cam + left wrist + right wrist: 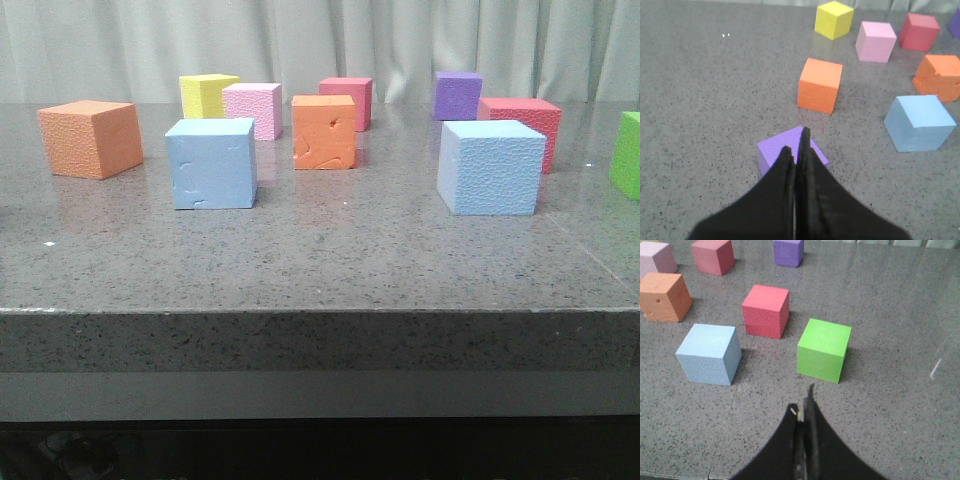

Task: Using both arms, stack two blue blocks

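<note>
Two light blue blocks stand apart on the grey table. The smooth blue block with faint cut lines is left of centre; it also shows in the left wrist view. The larger pebbled blue block is on the right, and the right wrist view has it too. My left gripper is shut and empty, hovering over a purple cube, well short of the smooth block. My right gripper is shut and empty, short of a green cube. Neither arm shows in the front view.
Other cubes surround the blue ones: orange at far left, yellow, pink, a dented orange one, red, purple, red just behind the pebbled block, green at the right edge.
</note>
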Robot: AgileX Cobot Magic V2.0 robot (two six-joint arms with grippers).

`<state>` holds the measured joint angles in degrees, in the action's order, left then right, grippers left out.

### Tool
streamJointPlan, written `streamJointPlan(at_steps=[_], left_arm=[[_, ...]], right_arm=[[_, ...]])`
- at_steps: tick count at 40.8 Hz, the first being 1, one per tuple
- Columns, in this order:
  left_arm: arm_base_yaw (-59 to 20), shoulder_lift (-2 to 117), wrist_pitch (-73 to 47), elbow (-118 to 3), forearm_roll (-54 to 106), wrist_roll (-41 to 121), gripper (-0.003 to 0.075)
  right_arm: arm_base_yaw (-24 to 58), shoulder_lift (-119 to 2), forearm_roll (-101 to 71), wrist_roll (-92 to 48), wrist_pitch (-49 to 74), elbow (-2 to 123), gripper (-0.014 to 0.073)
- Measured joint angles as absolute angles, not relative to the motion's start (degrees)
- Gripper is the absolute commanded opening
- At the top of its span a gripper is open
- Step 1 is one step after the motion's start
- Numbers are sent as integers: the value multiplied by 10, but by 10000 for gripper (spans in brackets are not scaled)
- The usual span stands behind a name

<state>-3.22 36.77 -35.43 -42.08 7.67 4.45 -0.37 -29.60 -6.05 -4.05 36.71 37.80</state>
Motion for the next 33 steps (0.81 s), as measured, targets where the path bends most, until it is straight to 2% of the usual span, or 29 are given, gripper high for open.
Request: streamJointPlan(at_steps=[2,4,6,7,8,9,11,13,14,21,33], left_arm=[[-32,387,-355,-421,77,45,-6],[-32,403,-355,-421,71,45,43],[-32,417,-357,-421,58,45,136],[-32,422,-358,-421,50,45,206],[-32,428,-359,-421,45,45,243],[-32,434,-360,-421,40,45,318],[-32,441,-360,-423,36,45,447],[-32,442,-360,-426,34,45,542],[-32,442,-360,-427,30,45,558],[-57,442,-359,-429,21,45,556],[-118,442,-356,-429,11,45,556]], right_arm=[[-4,-307,-60,-41,368,376,-48],[-4,-318,-60,-41,370,375,16],[-4,-328,-60,-41,371,373,128],[-4,-332,-60,-41,372,373,208],[-4,-337,-60,-41,372,372,292],[-4,-341,-60,-41,372,372,333],[-4,-349,-60,-41,373,372,504],[-4,-358,-60,-41,373,372,588],[-4,-362,-60,-41,373,372,615],[7,-393,-78,-50,383,388,622],[132,-500,-90,-74,427,485,622]])
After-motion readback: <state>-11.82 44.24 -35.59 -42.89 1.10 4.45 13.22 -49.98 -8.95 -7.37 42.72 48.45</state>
